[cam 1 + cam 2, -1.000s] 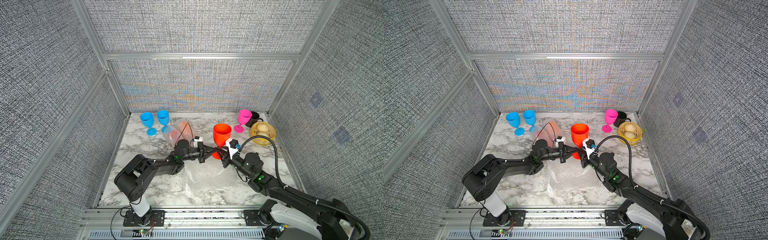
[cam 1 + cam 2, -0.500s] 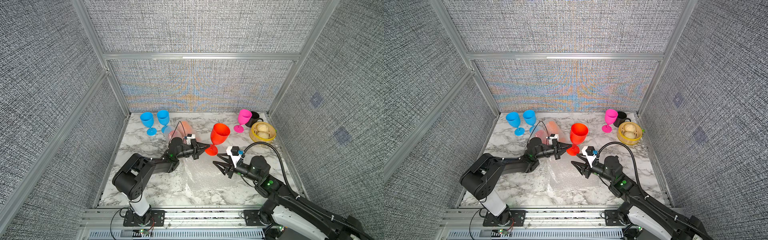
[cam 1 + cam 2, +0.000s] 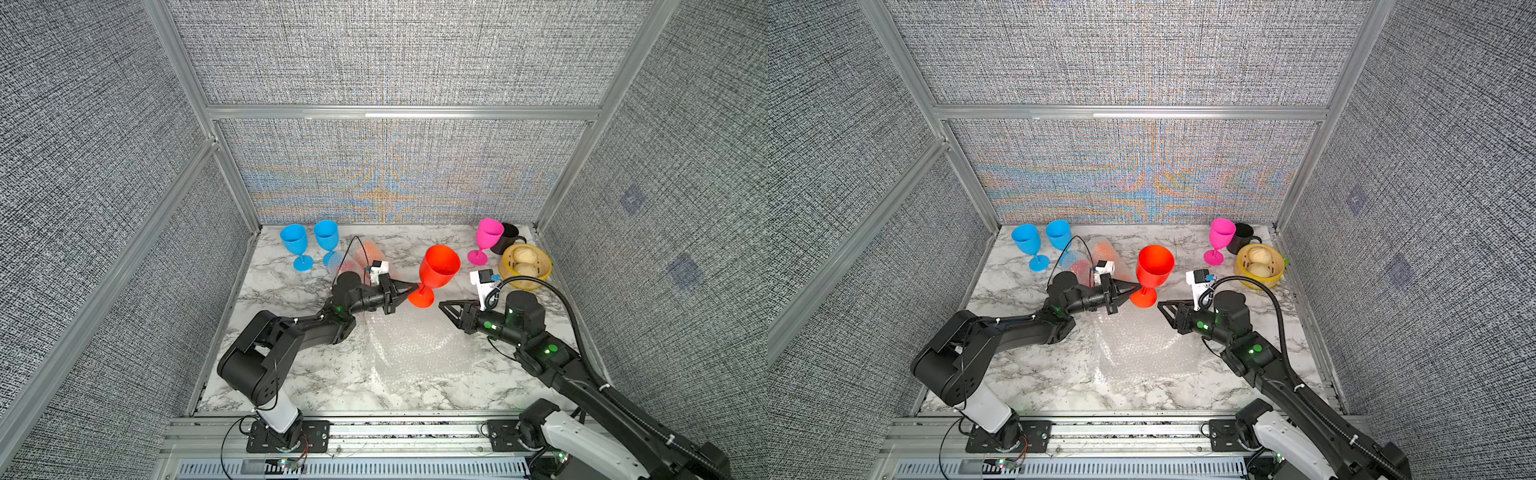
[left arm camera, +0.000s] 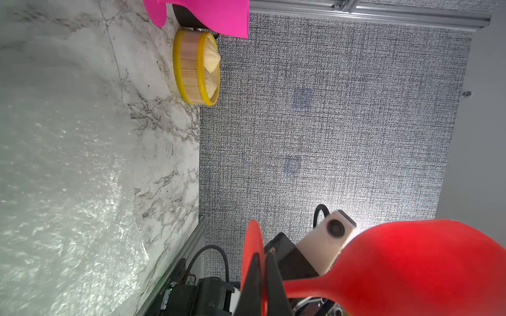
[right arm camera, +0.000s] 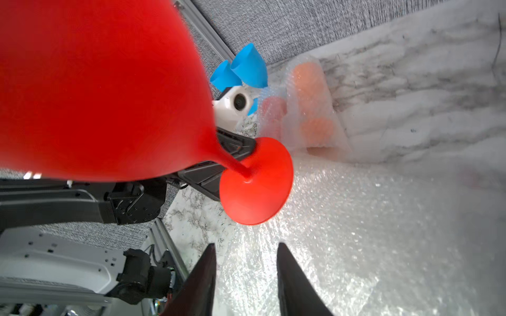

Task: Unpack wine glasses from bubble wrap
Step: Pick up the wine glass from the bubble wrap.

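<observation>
My left gripper [image 3: 409, 287] is clamped on the foot rim of the red goblet [image 3: 439, 266]. My right gripper [image 5: 246, 246] is parted and empty above the bubble wrap [image 3: 415, 353].

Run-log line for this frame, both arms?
left end effector: shut on red goblet foot, aloft | right end effector: open, empty, over flat bubble wrap | orange goblet: wrapped

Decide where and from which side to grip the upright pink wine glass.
Probably the thin stem of the pink wine glass, just above the foot, coming in level from its open left side. It stands upright, the bowl flares wide, and the black mug and yellow basket crowd its right.
</observation>
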Action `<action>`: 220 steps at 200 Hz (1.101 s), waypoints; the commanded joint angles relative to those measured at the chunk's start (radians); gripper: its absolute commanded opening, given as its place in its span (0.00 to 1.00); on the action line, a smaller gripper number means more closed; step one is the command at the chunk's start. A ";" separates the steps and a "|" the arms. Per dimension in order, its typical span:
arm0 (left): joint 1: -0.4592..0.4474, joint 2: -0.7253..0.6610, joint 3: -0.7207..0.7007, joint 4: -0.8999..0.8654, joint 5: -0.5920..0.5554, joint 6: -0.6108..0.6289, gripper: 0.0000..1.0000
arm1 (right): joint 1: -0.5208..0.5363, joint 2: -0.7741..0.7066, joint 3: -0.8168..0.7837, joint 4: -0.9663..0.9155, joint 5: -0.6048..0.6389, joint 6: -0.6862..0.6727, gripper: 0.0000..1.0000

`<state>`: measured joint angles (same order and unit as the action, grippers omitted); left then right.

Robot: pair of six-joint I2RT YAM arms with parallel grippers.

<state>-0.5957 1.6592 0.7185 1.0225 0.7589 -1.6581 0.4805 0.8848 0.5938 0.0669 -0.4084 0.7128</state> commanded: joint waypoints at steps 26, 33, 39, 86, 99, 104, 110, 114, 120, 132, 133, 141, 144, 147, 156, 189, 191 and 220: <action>0.000 0.017 -0.010 0.142 0.031 -0.041 0.00 | -0.060 0.097 -0.048 0.258 -0.161 0.422 0.38; -0.001 0.020 -0.012 0.155 0.034 -0.046 0.00 | -0.061 0.114 -0.043 0.279 -0.173 0.447 0.38; -0.001 0.023 -0.012 0.170 0.035 -0.052 0.00 | -0.061 0.130 -0.044 0.302 -0.181 0.467 0.38; -0.002 0.057 -0.018 0.276 0.033 -0.113 0.00 | -0.065 0.229 -0.043 0.472 -0.223 0.547 0.36; -0.003 0.062 -0.017 0.291 0.034 -0.121 0.00 | -0.066 0.257 -0.024 0.484 -0.246 0.546 0.35; -0.003 0.064 -0.017 0.294 0.036 -0.126 0.00 | -0.065 0.264 -0.020 0.495 -0.246 0.551 0.33; -0.005 0.066 -0.015 0.301 0.036 -0.130 0.00 | -0.065 0.272 -0.023 0.510 -0.244 0.561 0.32; -0.004 0.066 -0.015 0.304 0.037 -0.131 0.00 | -0.066 0.276 -0.025 0.522 -0.244 0.567 0.30; -0.006 0.069 -0.014 0.311 0.037 -0.135 0.00 | -0.065 0.282 -0.023 0.537 -0.243 0.573 0.28; -0.007 0.071 -0.014 0.318 0.036 -0.143 0.00 | -0.065 0.295 -0.018 0.557 -0.243 0.583 0.23; -0.007 0.071 -0.014 0.319 0.036 -0.142 0.00 | -0.065 0.295 -0.017 0.559 -0.243 0.583 0.23; -0.007 0.073 -0.013 0.324 0.037 -0.146 0.00 | -0.064 0.301 -0.014 0.573 -0.245 0.589 0.20; -0.008 0.075 -0.013 0.325 0.036 -0.148 0.00 | -0.064 0.304 -0.013 0.577 -0.245 0.590 0.18; -0.008 0.076 -0.012 0.329 0.036 -0.150 0.00 | -0.063 0.306 -0.014 0.582 -0.245 0.592 0.16; -0.007 0.080 -0.011 0.336 0.036 -0.158 0.00 | -0.064 0.310 -0.015 0.597 -0.240 0.599 0.10; -0.009 0.096 0.006 0.350 0.044 -0.175 0.06 | -0.064 0.316 -0.014 0.638 -0.234 0.618 0.00; -0.009 0.096 0.007 0.349 0.046 -0.176 0.08 | -0.064 0.316 -0.014 0.638 -0.233 0.618 0.00; -0.006 0.073 0.022 0.259 0.068 -0.125 0.50 | -0.074 0.310 -0.006 0.633 -0.222 0.613 0.00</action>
<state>-0.6010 1.7535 0.7223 1.3193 0.7906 -1.8294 0.4145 1.1984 0.5808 0.6689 -0.6373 1.3262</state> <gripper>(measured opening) 0.362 0.062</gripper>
